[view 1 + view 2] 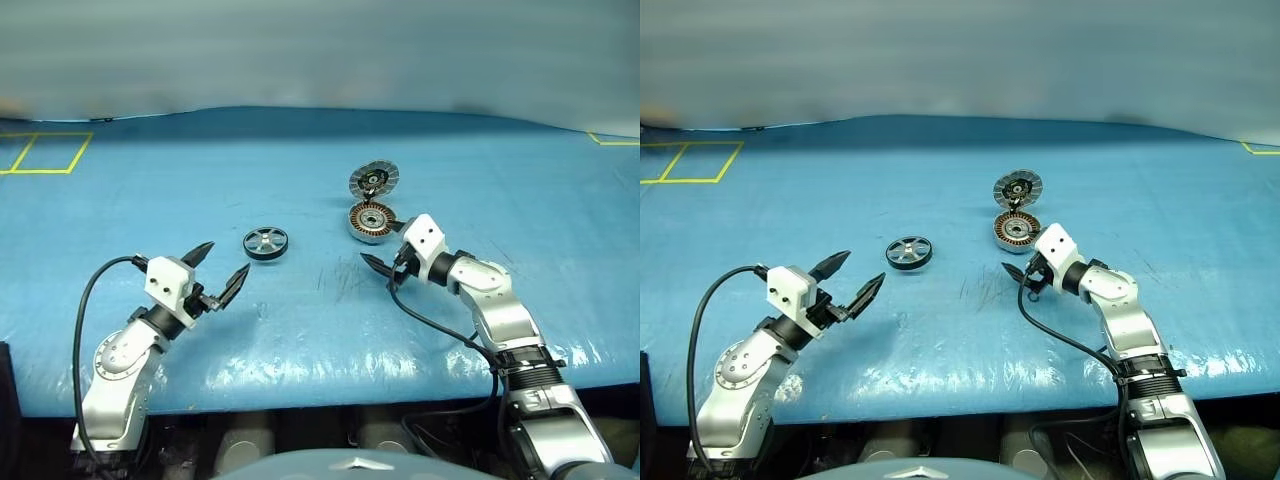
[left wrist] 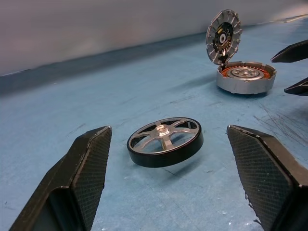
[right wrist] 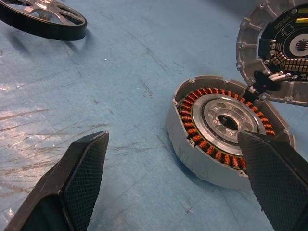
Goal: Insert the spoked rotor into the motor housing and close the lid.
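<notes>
The spoked rotor, a dark ring with silver spokes, lies on the blue table, just ahead of my left gripper. That gripper is open, level and empty, and its fingers frame the rotor from a short way back. The motor housing, a silver cup with copper windings, stands to the right of the rotor. The lid stands upright at the housing's far rim, joined to it by wires. My right gripper is open and empty just in front of the housing, one finger overlapping its near rim.
The blue table cover carries dark scuff marks between the rotor and the housing. A yellow tape square marks the far left corner. The table's front edge runs close below both arms.
</notes>
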